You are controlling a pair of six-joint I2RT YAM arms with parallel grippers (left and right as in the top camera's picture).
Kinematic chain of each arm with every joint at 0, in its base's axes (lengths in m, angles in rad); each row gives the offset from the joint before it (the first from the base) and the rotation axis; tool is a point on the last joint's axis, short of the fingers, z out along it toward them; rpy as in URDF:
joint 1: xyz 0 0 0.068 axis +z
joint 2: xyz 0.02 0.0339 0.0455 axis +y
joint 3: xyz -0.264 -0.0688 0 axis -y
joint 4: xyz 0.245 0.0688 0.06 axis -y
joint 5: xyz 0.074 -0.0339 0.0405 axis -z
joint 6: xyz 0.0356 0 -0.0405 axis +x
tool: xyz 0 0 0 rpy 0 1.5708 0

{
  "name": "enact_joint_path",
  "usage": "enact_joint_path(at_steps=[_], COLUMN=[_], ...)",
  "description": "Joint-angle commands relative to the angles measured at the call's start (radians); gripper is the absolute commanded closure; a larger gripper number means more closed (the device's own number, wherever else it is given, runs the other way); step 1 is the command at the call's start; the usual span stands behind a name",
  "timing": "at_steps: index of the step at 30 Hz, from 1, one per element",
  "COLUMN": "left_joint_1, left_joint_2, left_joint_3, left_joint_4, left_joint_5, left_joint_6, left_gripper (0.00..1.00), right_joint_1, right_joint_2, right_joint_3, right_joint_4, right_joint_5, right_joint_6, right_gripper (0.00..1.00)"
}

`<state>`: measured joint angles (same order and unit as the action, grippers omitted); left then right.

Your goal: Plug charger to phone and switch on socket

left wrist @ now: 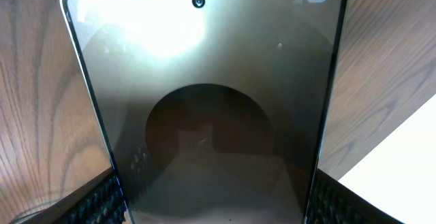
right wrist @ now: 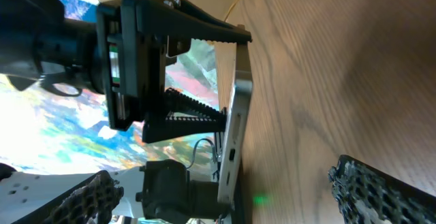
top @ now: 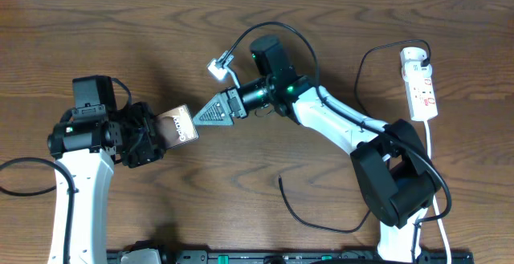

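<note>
At the left centre of the table point(top: 241, 23), the left gripper point(top: 159, 133) is clamped on the phone point(top: 178, 126), whose free short edge points right toward the right gripper point(top: 201, 117). The right gripper's fingers point(right wrist: 381, 190) stand apart, just beside that edge and holding nothing. The charger point(top: 321, 222) lies slack on the near-right wood, one end free. The socket point(top: 421, 87) lies at the far right.

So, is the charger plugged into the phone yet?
No, out: the port on the phone is empty, and the charger has its free end on the table.
</note>
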<state>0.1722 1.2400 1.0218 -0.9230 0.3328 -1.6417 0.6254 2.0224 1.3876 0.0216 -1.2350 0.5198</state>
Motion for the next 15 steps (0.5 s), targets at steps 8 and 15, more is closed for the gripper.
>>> enact_joint_path(at_steps=[8, 15], left_joint_1=[-0.078, -0.112], left_joint_2=[-0.005, -0.005], left_joint_3=[0.022, 0.022], left_joint_4=[-0.002, 0.013], left_joint_5=[0.014, 0.014], left_joint_6=[-0.063, -0.071], left_gripper=[0.93, 0.93], right_joint_1=[0.051, 0.057], right_joint_2=[0.003, 0.003], right_joint_3=[0.018, 0.018], right_joint_4=[0.016, 0.016], right_joint_5=[0.032, 0.055], right_joint_6=[0.037, 0.052], right_gripper=[0.01, 0.02])
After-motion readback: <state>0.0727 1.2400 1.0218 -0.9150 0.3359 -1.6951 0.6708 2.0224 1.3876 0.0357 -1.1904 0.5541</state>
